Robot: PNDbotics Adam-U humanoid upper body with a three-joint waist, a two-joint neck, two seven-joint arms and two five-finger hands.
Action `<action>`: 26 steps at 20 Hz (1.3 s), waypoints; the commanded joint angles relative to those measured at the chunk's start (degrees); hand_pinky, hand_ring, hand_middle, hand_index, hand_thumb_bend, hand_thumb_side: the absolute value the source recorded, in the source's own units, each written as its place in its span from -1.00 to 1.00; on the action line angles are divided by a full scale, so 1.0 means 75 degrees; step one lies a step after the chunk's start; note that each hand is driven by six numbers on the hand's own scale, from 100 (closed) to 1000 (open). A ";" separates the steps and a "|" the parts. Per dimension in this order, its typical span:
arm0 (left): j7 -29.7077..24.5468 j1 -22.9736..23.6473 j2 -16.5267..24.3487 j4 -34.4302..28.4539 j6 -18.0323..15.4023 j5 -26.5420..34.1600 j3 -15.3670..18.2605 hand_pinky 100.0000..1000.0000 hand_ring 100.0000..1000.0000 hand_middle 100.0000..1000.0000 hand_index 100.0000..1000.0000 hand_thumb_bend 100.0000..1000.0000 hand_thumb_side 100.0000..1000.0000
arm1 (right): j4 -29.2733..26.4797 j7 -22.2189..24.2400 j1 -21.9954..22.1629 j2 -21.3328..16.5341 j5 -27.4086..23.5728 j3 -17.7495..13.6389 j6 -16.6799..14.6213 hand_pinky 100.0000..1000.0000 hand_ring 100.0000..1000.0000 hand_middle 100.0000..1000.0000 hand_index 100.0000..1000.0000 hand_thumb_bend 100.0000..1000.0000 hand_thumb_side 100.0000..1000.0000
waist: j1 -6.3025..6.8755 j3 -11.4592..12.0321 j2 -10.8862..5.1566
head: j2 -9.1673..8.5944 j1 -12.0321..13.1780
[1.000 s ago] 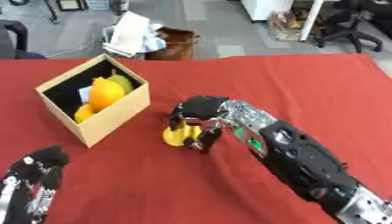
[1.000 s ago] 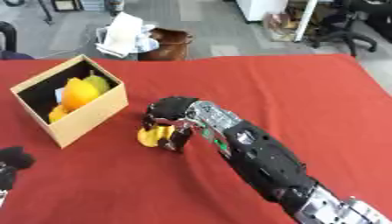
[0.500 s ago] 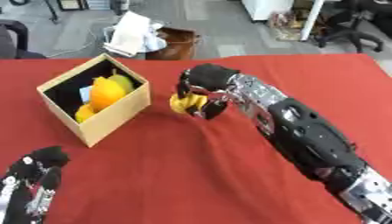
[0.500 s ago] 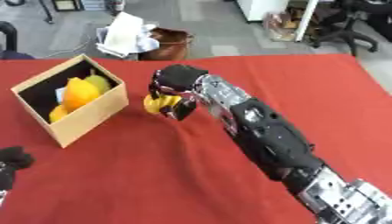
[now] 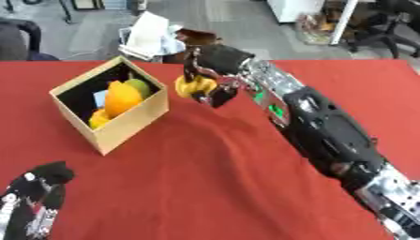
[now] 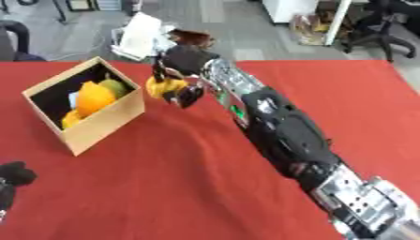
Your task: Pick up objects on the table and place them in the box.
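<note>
Presently listed: right hand [image 5: 215, 65], fingers [image 5: 223, 93] curled round a yellow object [image 5: 194, 86], held clear above the red surface [image 5: 213, 183], just beside the near right corner of the box. Arm entering from lower right, stretched diagonally across the cloth.

Left hand [image 5: 37, 197], low at the left corner, held above the surface; whether open or curled cannot be told.

Cardboard box [image 5: 131, 124], open-topped, set askew at left on the surface. Contents: an orange fruit [image 5: 121, 97] upright in the middle, a green fruit [image 5: 140, 86] behind it, a yellow piece [image 5: 99, 119] at the front, a pale blue scrap at the left inner wall.

Yellow object: outside the box, to its right, enclosed by the fingers from above and from the right.
</note>
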 commanded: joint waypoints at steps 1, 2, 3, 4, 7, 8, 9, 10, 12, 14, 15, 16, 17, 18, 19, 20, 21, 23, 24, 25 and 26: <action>-0.0158 -0.0138 0.0006 -0.0007 -0.0038 -0.0048 -0.0065 0.43 0.30 0.16 0.49 -0.37 0.39 | 0.0453 -0.0081 -0.0563 0.0279 0.0170 -0.0234 0.0114 0.36 0.01 -0.48 -0.07 -0.92 -1.00 | -0.0108 0.0073 -0.0224 | -0.0055 -0.0088; -0.0194 -0.0155 -0.0004 0.0034 -0.0042 -0.0060 -0.0087 0.43 0.30 0.16 0.49 -0.37 0.39 | 0.0607 -0.0121 -0.0667 0.0407 0.0189 -0.0264 0.0095 0.36 0.01 -0.48 -0.06 -0.94 -1.00 | -0.0119 0.0122 -0.0227 | -0.0067 -0.0122; -0.0228 -0.0172 -0.0016 0.0075 -0.0049 -0.0072 -0.0110 0.43 0.30 0.16 0.49 -0.37 0.39 | 0.0723 -0.0178 -0.0737 0.0516 0.0212 -0.0290 0.0070 0.36 0.01 -0.46 -0.05 -0.97 -1.00 | -0.0129 0.0165 -0.0231 | -0.0075 -0.0152; -0.0261 -0.0192 -0.0028 0.0103 -0.0062 -0.0085 -0.0133 0.43 0.30 0.16 0.49 -0.37 0.39 | 0.0797 -0.0242 -0.0781 0.0607 0.0220 -0.0311 0.0040 0.35 0.01 -0.46 -0.04 -1.00 -1.00 | -0.0136 0.0210 -0.0233 | -0.0081 -0.0175; -0.0349 -0.0251 -0.0057 0.0137 -0.0097 -0.0120 -0.0187 0.43 0.30 0.16 0.48 -0.37 0.39 | 0.0897 -0.0379 -0.0822 0.0796 0.0200 -0.0315 -0.0036 0.35 0.02 -0.40 0.02 -1.00 -1.00 | -0.0148 0.0335 -0.0235 | -0.0098 -0.0218; -0.0376 -0.0273 -0.0069 0.0147 -0.0103 -0.0121 -0.0208 0.43 0.30 0.16 0.48 -0.37 0.39 | 0.0923 -0.0418 -0.0825 0.0860 0.0200 -0.0322 -0.0037 0.34 0.03 -0.38 0.04 -1.00 -1.00 | -0.0151 0.0384 -0.0236 | -0.0100 -0.0237; -0.0400 -0.0291 -0.0079 0.0157 -0.0108 -0.0118 -0.0226 0.43 0.30 0.16 0.48 -0.37 0.39 | 0.0943 -0.0466 -0.0826 0.0910 0.0204 -0.0333 -0.0028 0.34 0.04 -0.32 0.10 -1.00 -1.00 | -0.0153 0.0422 -0.0236 | -0.0101 -0.0251; -0.0425 -0.0312 -0.0090 0.0170 -0.0113 -0.0114 -0.0249 0.43 0.30 0.16 0.48 -0.37 0.39 | 0.0947 -0.0546 -0.0825 0.0961 0.0206 -0.0349 -0.0007 0.34 0.07 -0.20 0.20 -1.00 -1.00 | -0.0153 0.0464 -0.0236 | -0.0107 -0.0262; -0.0467 -0.0341 -0.0106 0.0193 -0.0121 -0.0106 -0.0282 0.43 0.30 0.16 0.48 -0.37 0.39 | 0.0930 -0.0759 -0.0813 0.1047 0.0219 -0.0372 0.0067 0.34 0.12 -0.02 0.34 -1.00 -1.00 | -0.0155 0.0526 -0.0231 | -0.0120 -0.0288; -0.0493 -0.0361 -0.0118 0.0210 -0.0128 -0.0099 -0.0300 0.43 0.30 0.16 0.48 -0.37 0.39 | 0.0916 -0.1030 -0.0790 0.1108 0.0260 -0.0383 0.0191 0.35 0.22 0.26 0.53 -1.00 -0.92 | -0.0156 0.0572 -0.0224 | -0.0125 -0.0304; -0.0501 -0.0368 -0.0123 0.0216 -0.0131 -0.0097 -0.0305 0.43 0.30 0.16 0.48 -0.37 0.39 | 0.0930 -0.1162 -0.0779 0.1126 0.0288 -0.0381 0.0248 0.36 0.28 0.40 0.60 -1.00 -0.71 | -0.0157 0.0588 -0.0223 | -0.0125 -0.0310; -0.0507 -0.0374 -0.0126 0.0220 -0.0133 -0.0094 -0.0310 0.43 0.30 0.16 0.48 -0.37 0.39 | 0.0958 -0.1289 -0.0771 0.1139 0.0328 -0.0385 0.0309 0.35 0.28 0.44 0.63 -1.00 -0.58 | -0.0159 0.0601 -0.0221 | -0.0126 -0.0317; -0.0511 -0.0379 -0.0128 0.0224 -0.0134 -0.0092 -0.0314 0.43 0.30 0.16 0.48 -0.37 0.39 | 0.0997 -0.1408 -0.0763 0.1152 0.0359 -0.0393 0.0361 0.35 0.30 0.46 0.64 -1.00 -0.54 | -0.0161 0.0612 -0.0219 | -0.0129 -0.0324; -0.0516 -0.0384 -0.0131 0.0227 -0.0136 -0.0092 -0.0318 0.43 0.30 0.16 0.48 -0.37 0.40 | 0.1044 -0.1520 -0.0754 0.1162 0.0373 -0.0413 0.0414 0.35 0.32 0.55 0.72 -1.00 -0.28 | -0.0165 0.0622 -0.0217 | -0.0135 -0.0329; -0.0520 -0.0387 -0.0132 0.0229 -0.0138 -0.0092 -0.0320 0.43 0.30 0.16 0.48 -0.37 0.40 | 0.1093 -0.1607 -0.0747 0.1171 0.0380 -0.0422 0.0451 0.35 0.32 0.55 0.72 -1.00 -0.28 | -0.0168 0.0628 -0.0216 | -0.0139 -0.0333; -0.0523 -0.0390 -0.0133 0.0230 -0.0139 -0.0092 -0.0323 0.43 0.30 0.16 0.47 -0.37 0.40 | 0.1146 -0.1649 -0.0736 0.1183 0.0383 -0.0420 0.0456 0.37 0.35 0.64 0.79 -1.00 -0.02 | -0.0172 0.0635 -0.0212 | -0.0147 -0.0332; -0.0527 -0.0392 -0.0135 0.0232 -0.0140 -0.0092 -0.0327 0.44 0.30 0.16 0.47 -0.37 0.40 | 0.1200 -0.1656 -0.0723 0.1196 0.0375 -0.0422 0.0448 0.38 0.38 0.68 0.82 -1.00 0.10 | -0.0175 0.0641 -0.0209 | -0.0155 -0.0329; -0.0538 -0.0401 -0.0140 0.0234 -0.0144 -0.0090 -0.0336 0.44 0.30 0.16 0.47 -0.37 0.40 | 0.1278 -0.1602 -0.0708 0.1214 0.0368 -0.0425 0.0433 0.40 0.40 0.71 0.84 -1.00 0.19 | -0.0180 0.0654 -0.0204 | -0.0161 -0.0317; -0.0541 -0.0405 -0.0142 0.0234 -0.0145 -0.0090 -0.0337 0.44 0.30 0.16 0.47 -0.37 0.40 | 0.1297 -0.1571 -0.0702 0.1219 0.0366 -0.0428 0.0431 0.40 0.41 0.73 0.84 -1.00 0.24 | -0.0183 0.0659 -0.0202 | -0.0165 -0.0312; -0.0542 -0.0407 -0.0144 0.0235 -0.0145 -0.0091 -0.0336 0.44 0.30 0.16 0.47 -0.37 0.40 | 0.1309 -0.1540 -0.0697 0.1222 0.0366 -0.0432 0.0436 0.40 0.41 0.72 0.84 -1.00 0.24 | -0.0185 0.0661 -0.0200 | -0.0169 -0.0308; -0.0544 -0.0409 -0.0146 0.0236 -0.0146 -0.0093 -0.0335 0.44 0.30 0.16 0.46 -0.37 0.40 | 0.1312 -0.1515 -0.0692 0.1222 0.0369 -0.0432 0.0442 0.40 0.42 0.72 0.84 -1.00 0.24 | -0.0187 0.0661 -0.0199 | -0.0173 -0.0302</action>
